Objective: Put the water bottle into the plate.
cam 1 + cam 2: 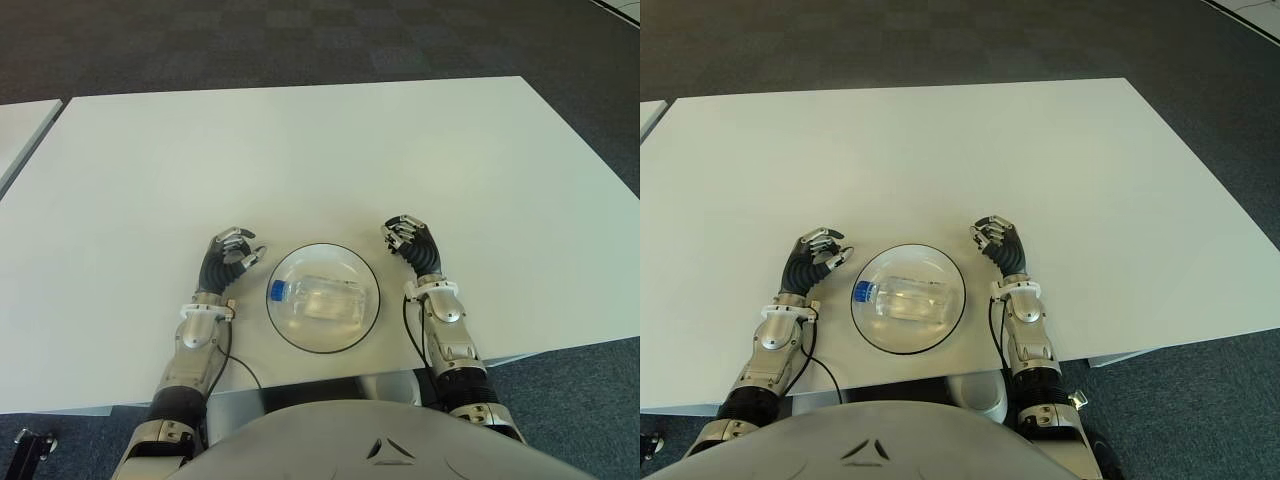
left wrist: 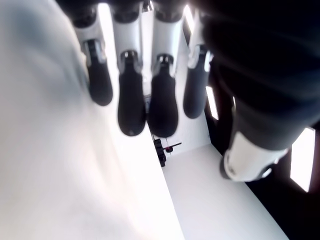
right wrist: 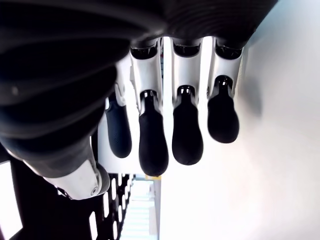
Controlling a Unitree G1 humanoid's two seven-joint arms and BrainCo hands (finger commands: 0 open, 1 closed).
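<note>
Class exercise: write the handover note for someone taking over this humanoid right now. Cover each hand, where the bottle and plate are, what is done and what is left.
Left hand: empty, fingers relaxed, just left of the plate.
Right hand: empty, fingers relaxed, just right of the plate.
Water bottle: lying on its side inside the plate, blue cap toward the robot's left.
Plate: on the white table, near its front edge.
Done: bottle is in the plate, neither hand holds it.
Left: seemingly nothing, beyond confirming the bottle stays settled.

Clear glossy plastic water bottle [image 1: 320, 300], smooth glassy plate [image 1: 372, 272], matt white table [image 1: 300, 150]
</note>
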